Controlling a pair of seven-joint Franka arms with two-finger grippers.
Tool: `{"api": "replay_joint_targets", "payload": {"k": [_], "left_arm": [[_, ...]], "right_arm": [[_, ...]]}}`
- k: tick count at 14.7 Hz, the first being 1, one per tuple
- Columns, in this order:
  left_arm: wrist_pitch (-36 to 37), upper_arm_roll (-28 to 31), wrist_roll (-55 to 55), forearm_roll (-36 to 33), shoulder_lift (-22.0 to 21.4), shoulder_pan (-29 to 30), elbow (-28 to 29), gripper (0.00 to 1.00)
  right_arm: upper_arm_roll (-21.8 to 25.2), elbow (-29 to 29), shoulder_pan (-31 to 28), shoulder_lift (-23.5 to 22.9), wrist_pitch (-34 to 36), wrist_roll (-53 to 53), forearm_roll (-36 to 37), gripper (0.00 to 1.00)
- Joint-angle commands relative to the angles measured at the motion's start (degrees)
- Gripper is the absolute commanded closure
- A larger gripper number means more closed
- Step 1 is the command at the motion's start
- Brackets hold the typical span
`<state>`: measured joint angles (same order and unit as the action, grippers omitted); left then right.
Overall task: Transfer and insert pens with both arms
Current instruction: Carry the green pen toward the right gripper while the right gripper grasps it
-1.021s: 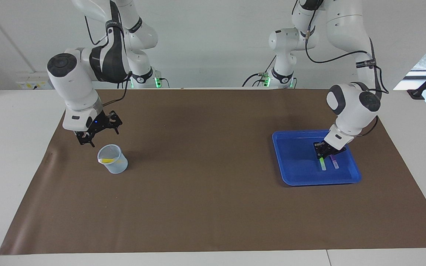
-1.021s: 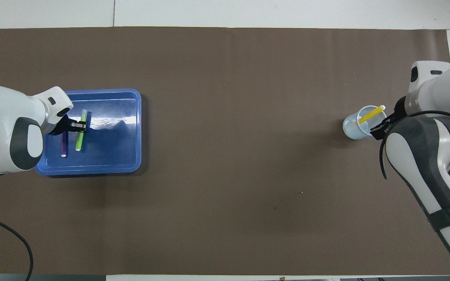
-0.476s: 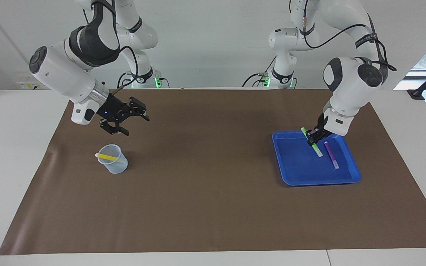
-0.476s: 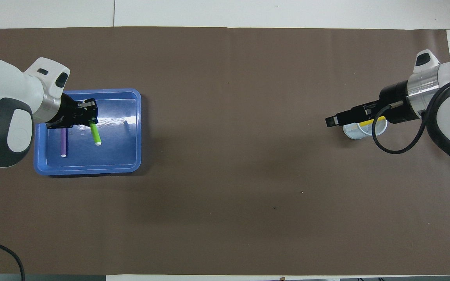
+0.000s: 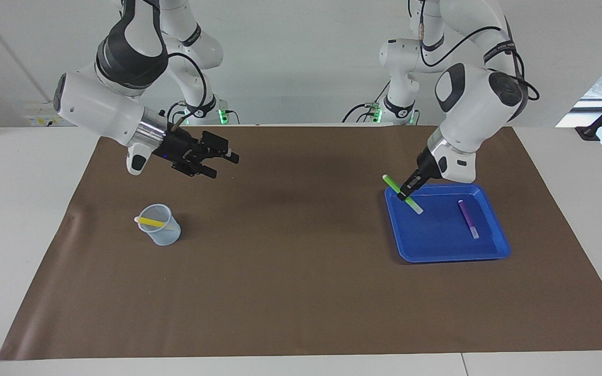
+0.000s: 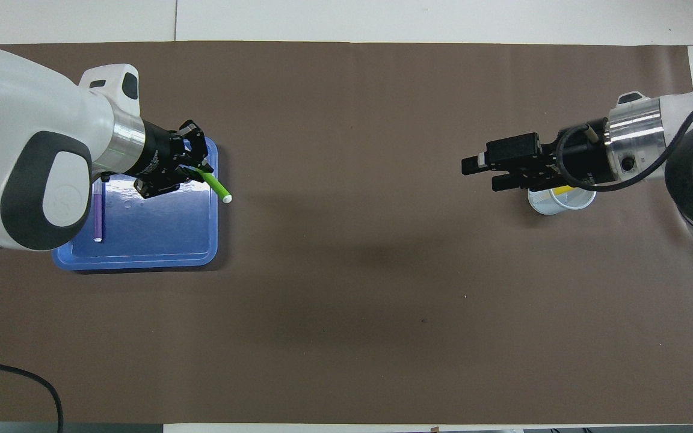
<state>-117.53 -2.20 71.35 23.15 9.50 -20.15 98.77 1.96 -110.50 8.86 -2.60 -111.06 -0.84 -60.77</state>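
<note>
My left gripper [image 5: 405, 191] is shut on the green pen [image 5: 416, 207] and holds it tilted in the air over the edge of the blue tray [image 5: 452, 257] that faces the right arm's end. In the overhead view the left gripper [image 6: 197, 172] shows the green pen [image 6: 217, 188] sticking out past the tray's rim [image 6: 142, 260]. The purple pen [image 5: 469, 220] lies flat in the tray; it also shows in the overhead view [image 6: 98, 210]. The yellow pen [image 5: 150, 222] leans in a clear cup [image 5: 162, 234]. My right gripper [image 5: 221, 160] is open and empty in the air over the mat, beside the cup [image 6: 548, 204].
A brown mat [image 5: 290, 271] covers most of the white table. The tray sits toward the left arm's end and the cup toward the right arm's end, with bare mat between them.
My left gripper has lifted the green pen out of the tray and carried it toward the table's middle. My right gripper has risen from beside the cup and swung toward the middle.
</note>
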Motion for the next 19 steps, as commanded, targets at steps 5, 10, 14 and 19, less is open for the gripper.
{"api": "replay_joint_targets", "payload": {"k": [5, 10, 14, 19], "left_arm": [[-11.48, 0.88, 21.54, 6.29, 2.36, -9.98, -1.92, 1.0], [-12.11, 0.88, 25.16, 6.29, 2.28, -13.6, -1.47, 1.0], [-12.11, 0.88, 25.16, 6.29, 2.19, -14.74, -1.21, 1.0], [-12.02, 0.97, 25.16, 6.2, 2.01, -15.45, -0.95, 1.0]], "right_arm": [[-0.03, -7.36, 6.86, 4.1, -11.62, 7.34, -8.65, 0.0], [-0.2, -7.19, 8.18, 3.92, -12.69, 8.14, -9.1, 0.22], [-0.2, -7.1, 9.51, 3.74, -14.27, 8.67, -9.1, 0.33], [-0.2, -7.1, 9.51, 3.74, -14.27, 8.75, -9.1, 0.51]]}}
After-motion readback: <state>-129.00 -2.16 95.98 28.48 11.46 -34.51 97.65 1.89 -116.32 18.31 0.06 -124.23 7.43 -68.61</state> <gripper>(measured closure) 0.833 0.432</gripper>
